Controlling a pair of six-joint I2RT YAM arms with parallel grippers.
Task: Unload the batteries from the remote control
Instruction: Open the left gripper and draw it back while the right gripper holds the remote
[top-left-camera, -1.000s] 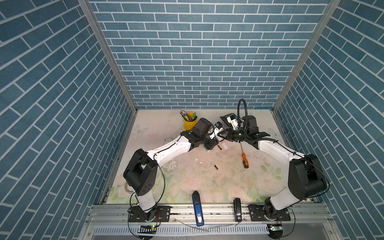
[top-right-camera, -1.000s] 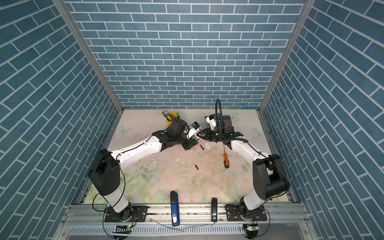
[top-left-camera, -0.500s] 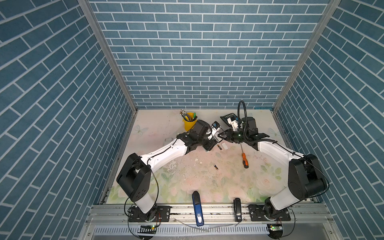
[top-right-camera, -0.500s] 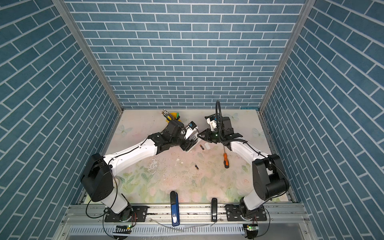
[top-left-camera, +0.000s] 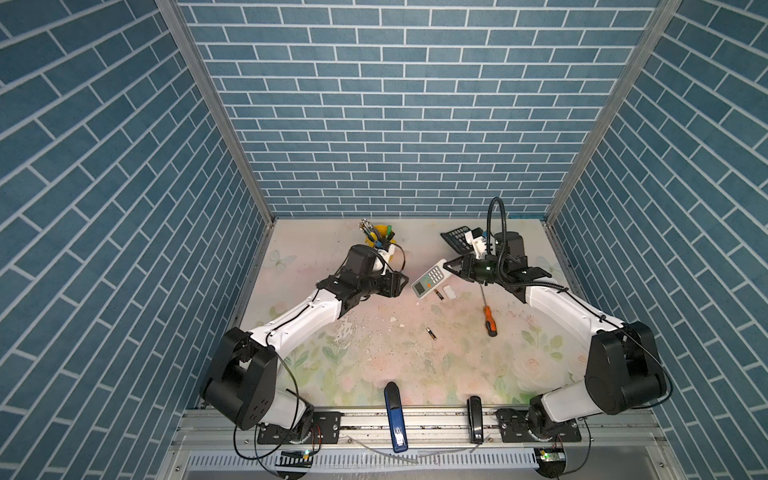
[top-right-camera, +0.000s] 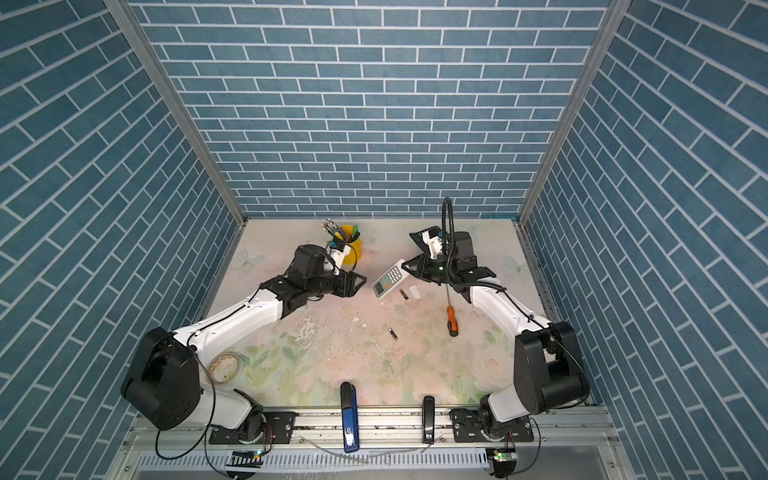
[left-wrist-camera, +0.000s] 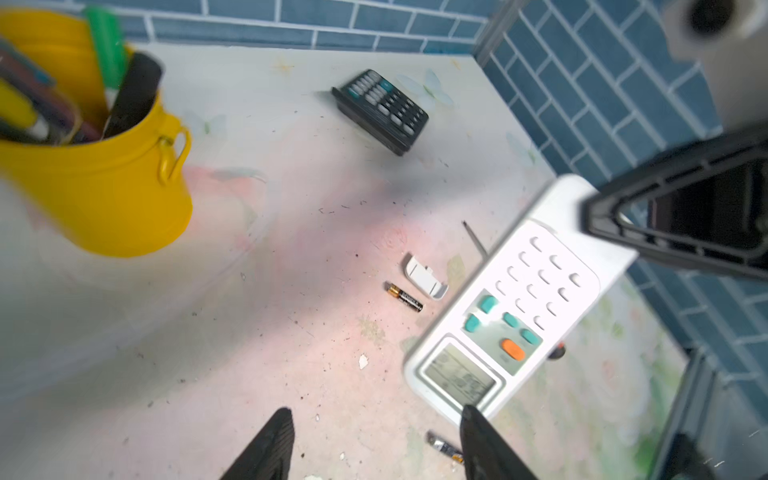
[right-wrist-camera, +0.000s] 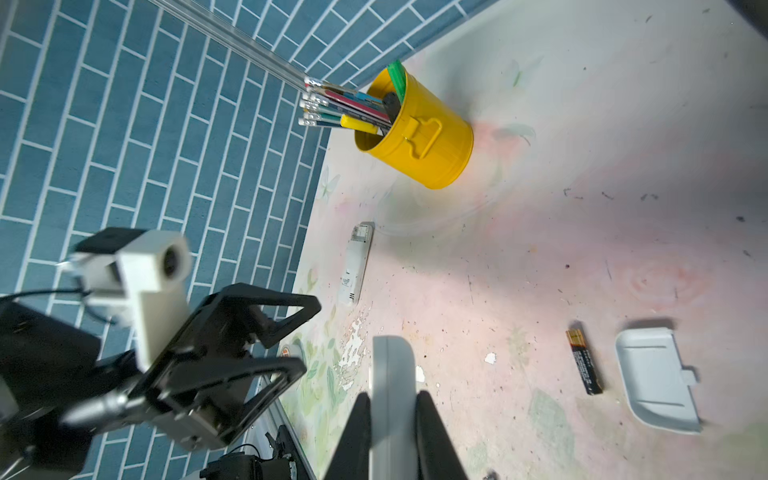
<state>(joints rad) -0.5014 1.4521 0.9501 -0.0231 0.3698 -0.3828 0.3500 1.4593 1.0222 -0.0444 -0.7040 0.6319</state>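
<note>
Remote (top-left-camera: 430, 279) end between right fingers (right-wrist-camera: 434, 436), batteries (top-left-camera: 437, 294) loose nearby

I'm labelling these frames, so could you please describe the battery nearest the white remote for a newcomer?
Find the white remote held by the right gripper toward the table's back. Beside it lies a dark battery with a gold end, next to a white cover; the other battery lies alone, mid-table.

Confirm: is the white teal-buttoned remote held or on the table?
Held: right gripper shut on the white remote; left gripper open.
</note>
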